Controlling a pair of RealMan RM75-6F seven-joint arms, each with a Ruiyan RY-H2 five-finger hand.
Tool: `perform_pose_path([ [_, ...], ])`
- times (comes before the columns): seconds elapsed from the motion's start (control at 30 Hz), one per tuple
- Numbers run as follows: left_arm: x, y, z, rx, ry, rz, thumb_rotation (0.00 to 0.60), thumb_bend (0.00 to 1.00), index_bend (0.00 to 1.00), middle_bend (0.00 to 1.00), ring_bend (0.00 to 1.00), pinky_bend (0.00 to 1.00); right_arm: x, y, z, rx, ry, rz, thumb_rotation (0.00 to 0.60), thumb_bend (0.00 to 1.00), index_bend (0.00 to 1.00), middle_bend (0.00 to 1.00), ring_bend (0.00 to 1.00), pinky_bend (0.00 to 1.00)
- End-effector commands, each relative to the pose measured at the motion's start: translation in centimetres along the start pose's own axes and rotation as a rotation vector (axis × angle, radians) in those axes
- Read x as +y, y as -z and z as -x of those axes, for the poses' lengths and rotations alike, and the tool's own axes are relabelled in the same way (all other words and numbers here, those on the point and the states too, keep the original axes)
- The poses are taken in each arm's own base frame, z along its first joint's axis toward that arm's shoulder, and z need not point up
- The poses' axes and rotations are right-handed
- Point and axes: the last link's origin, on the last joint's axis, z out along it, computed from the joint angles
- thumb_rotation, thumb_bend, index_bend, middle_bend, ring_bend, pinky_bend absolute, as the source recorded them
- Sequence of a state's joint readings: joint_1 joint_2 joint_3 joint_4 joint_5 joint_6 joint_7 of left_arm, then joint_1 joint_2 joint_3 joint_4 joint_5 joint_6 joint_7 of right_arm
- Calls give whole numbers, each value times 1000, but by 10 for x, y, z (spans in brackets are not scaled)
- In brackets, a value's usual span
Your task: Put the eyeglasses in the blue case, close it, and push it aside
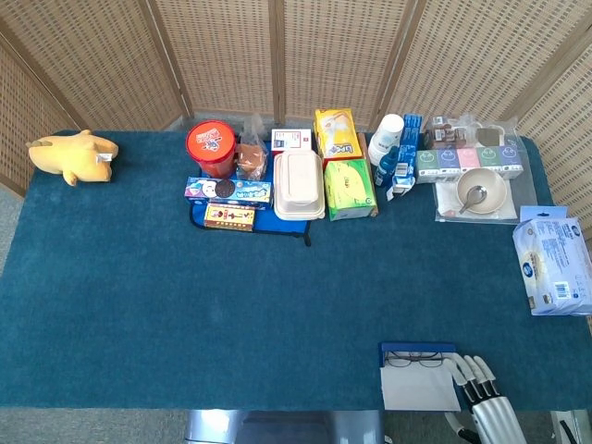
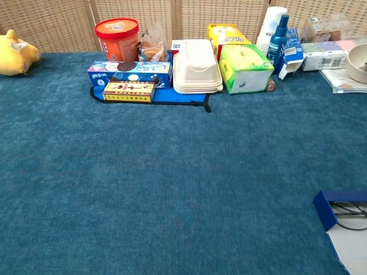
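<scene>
The blue case [image 1: 416, 348] lies open near the table's front edge in the head view, its pale lining facing up. The eyeglasses [image 1: 416, 359] rest inside it along the blue far wall. My right hand [image 1: 481, 393] is just right of the case, fingers stretched out and apart, their tips against the case's right edge and holding nothing. The chest view shows only the case's left corner [image 2: 324, 209] and part of the eyeglasses [image 2: 350, 211] at the lower right; the hand is outside that view. My left hand appears in neither view.
A row of goods lines the back: a red tub [image 1: 211, 146], snack boxes [image 1: 228, 191], a white lidded box [image 1: 298, 184], a green tissue pack [image 1: 349, 188], a bowl with a spoon [image 1: 481, 192]. A yellow plush [image 1: 72, 155] sits far left; a wipes pack [image 1: 552, 265] lies right.
</scene>
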State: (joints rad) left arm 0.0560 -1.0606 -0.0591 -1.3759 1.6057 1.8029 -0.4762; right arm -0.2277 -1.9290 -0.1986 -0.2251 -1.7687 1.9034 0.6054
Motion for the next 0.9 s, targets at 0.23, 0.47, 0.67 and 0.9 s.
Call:
perform_pose_path([
  [0.23, -4, 0, 1, 1, 4, -7, 593, 344, 309, 281, 296, 235, -6, -8, 1, 19, -23, -30, 600, 309, 228, 136, 102, 82],
  [0.47, -7, 0, 0, 5, 5, -12, 596, 346, 309, 281, 296, 234, -9, -11, 1, 18, -40, -51, 600, 310, 334, 188, 145, 113],
  [0.67, -8, 0, -1, 9, 5, -12, 598, 346, 312, 281, 296, 234, -12, -14, -1, 21, -45, -70, 600, 314, 419, 238, 181, 141],
  [0.9, -11, 3, -2, 12, 5, -19, 596, 345, 315, 281, 296, 235, -18, -19, -3, 31, -58, -96, 600, 346, 495, 279, 209, 167],
])
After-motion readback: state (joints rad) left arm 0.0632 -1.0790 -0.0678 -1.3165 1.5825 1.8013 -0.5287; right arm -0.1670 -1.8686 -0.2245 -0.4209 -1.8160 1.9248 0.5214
